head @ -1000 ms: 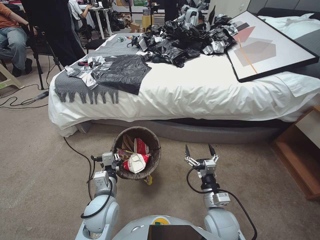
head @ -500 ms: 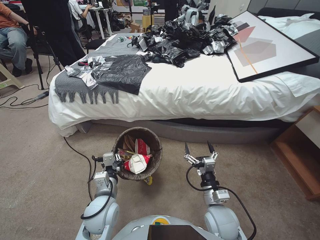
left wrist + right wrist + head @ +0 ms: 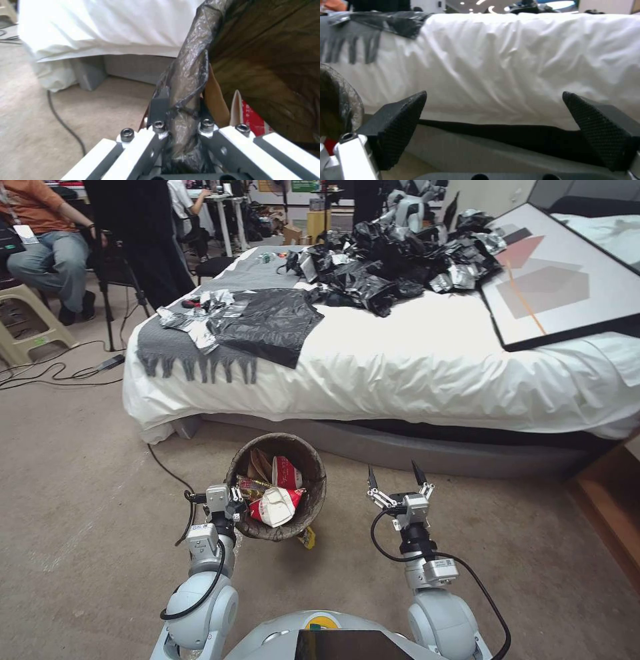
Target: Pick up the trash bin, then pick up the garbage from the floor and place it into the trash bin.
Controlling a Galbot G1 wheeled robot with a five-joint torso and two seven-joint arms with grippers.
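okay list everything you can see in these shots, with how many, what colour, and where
trash bin: one, brown-lined, over carpet before bed
garbage: several, red, white, brown, inside bin
yellow wrapper: one, under the bin
bed: one, white
black bags: heap, on bed
grey throw: one, bed corner
framed picture: one, on bed
cable: one, black, on carpet
left gripper: shut on bin rim
right gripper: open, right of bin

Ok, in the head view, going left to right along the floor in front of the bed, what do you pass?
Black cable → left gripper, shut on the bin's rim → trash bin → right gripper, open.
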